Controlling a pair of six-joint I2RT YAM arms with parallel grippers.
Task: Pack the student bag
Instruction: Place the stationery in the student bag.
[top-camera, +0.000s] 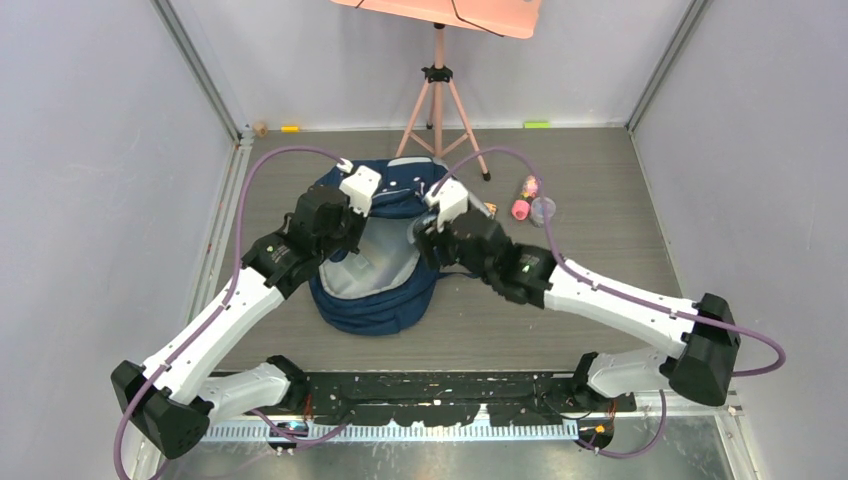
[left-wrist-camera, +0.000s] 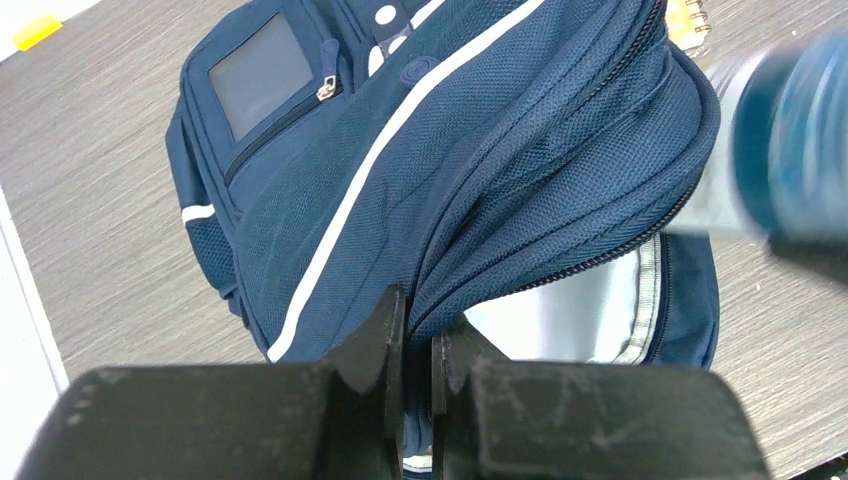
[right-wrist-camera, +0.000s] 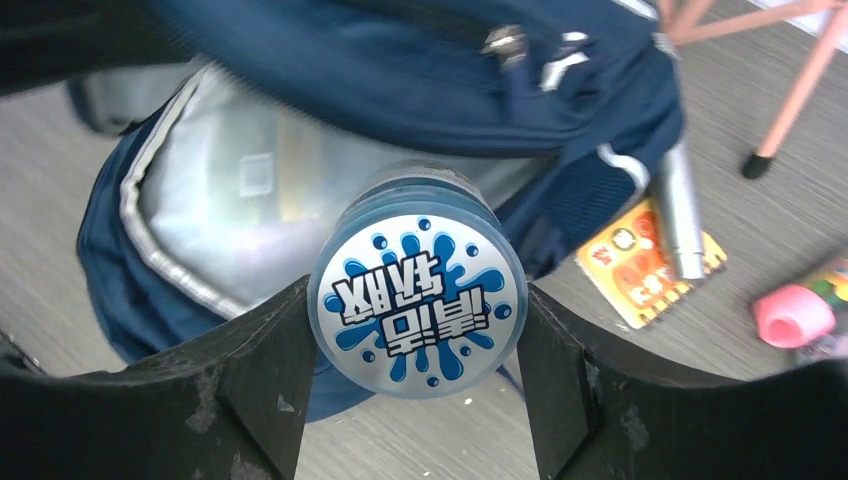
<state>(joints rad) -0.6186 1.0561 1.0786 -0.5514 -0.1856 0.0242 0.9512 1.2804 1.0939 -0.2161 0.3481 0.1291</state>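
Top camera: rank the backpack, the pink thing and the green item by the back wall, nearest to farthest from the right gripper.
1. backpack: directly below the right gripper.
2. pink thing: off to its right.
3. green item: far back, to the right.

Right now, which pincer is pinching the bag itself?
The left pincer, shut on the flap edge of the student bag; the right pincer holds a blue-lidded bottle instead.

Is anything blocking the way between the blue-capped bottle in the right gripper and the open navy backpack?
Nothing visible does. The left gripper pinches the flap of the navy striped fabric backpack, lifting it, so the light grey lining lies exposed just behind the round blue-capped bottle in the right gripper.
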